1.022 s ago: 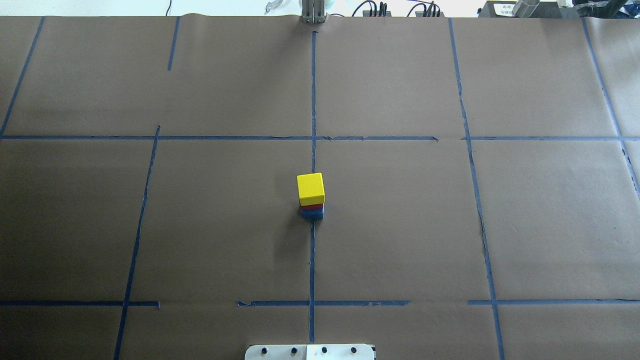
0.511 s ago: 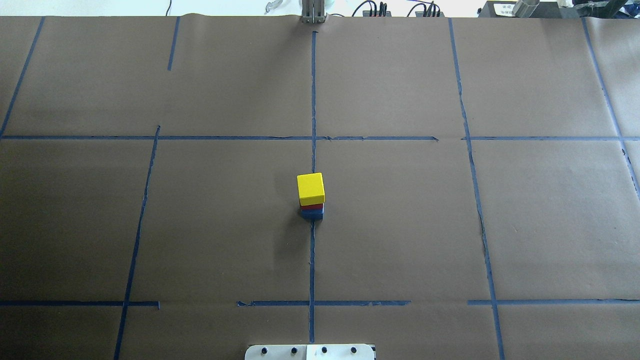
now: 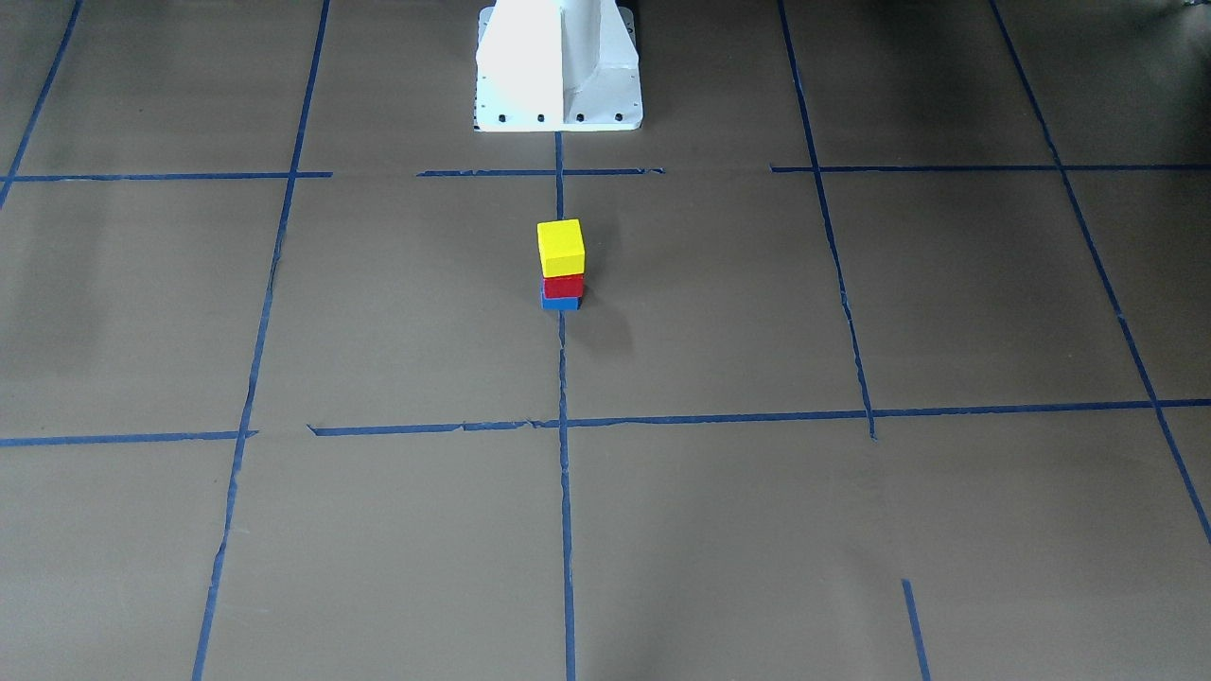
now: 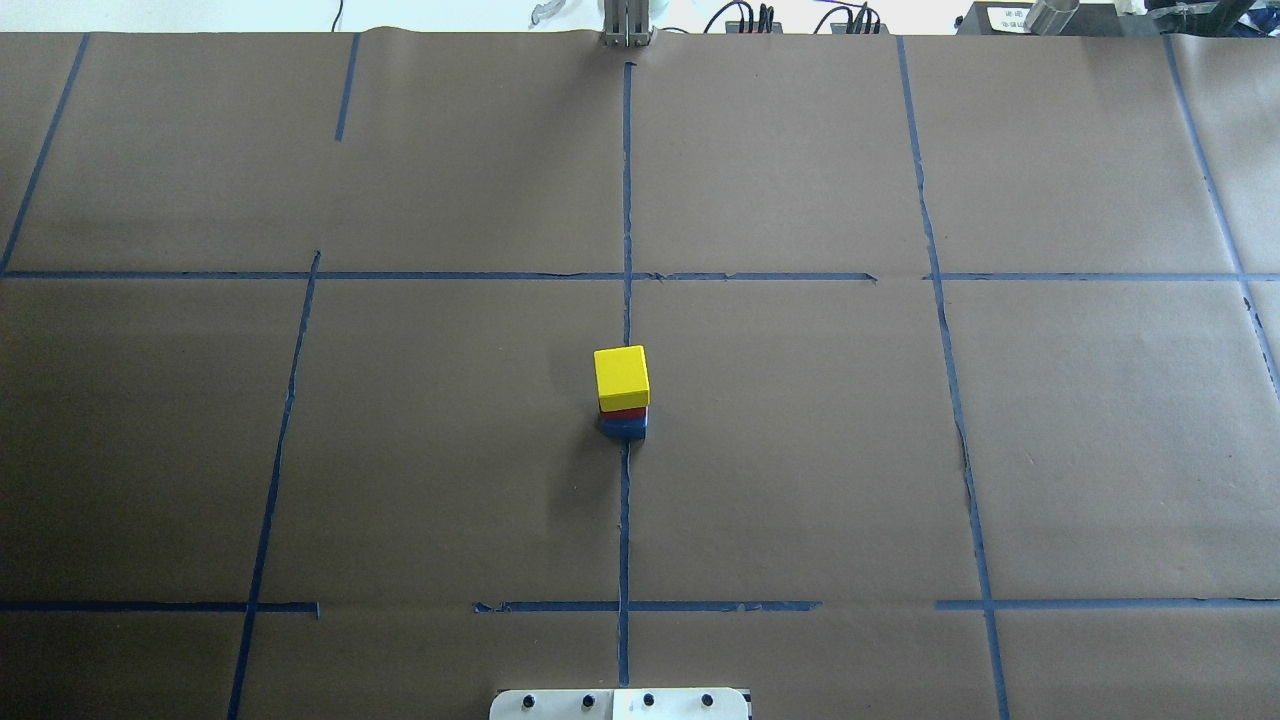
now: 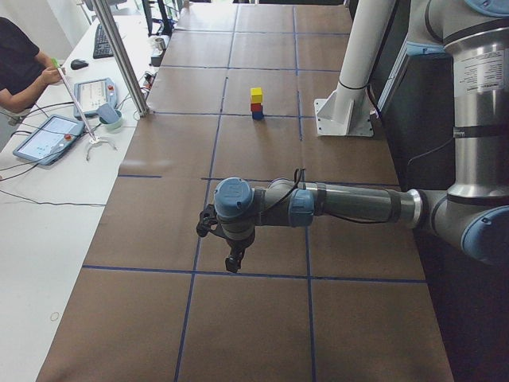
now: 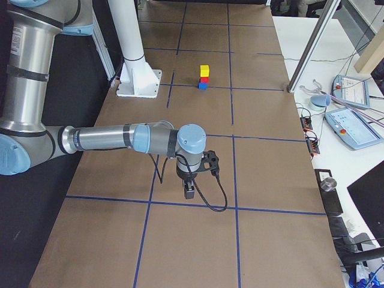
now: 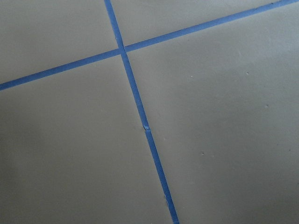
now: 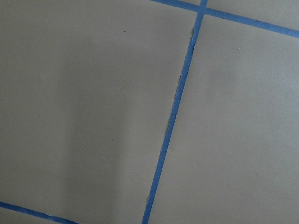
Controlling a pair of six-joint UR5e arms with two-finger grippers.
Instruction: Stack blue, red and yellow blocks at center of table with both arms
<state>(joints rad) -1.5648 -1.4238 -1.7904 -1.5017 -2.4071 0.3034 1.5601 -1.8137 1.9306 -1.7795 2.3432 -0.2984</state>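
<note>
The brown table (image 4: 800, 450) looks just as before. Left claw (image 5: 232, 263) hangs near the left end and right claw (image 6: 189, 192) near the right end; I cannot tell if they are spread. In the middle, far from every edge, the blue block (image 4: 624, 430), red block (image 4: 624, 411) and yellow block (image 4: 621, 373) are stacked, unmoved.

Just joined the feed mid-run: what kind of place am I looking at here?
Probably a robotics lab test cell: brown paper-covered table gridded with blue tape, and touchscreen control pendants on a white side bench.
</note>
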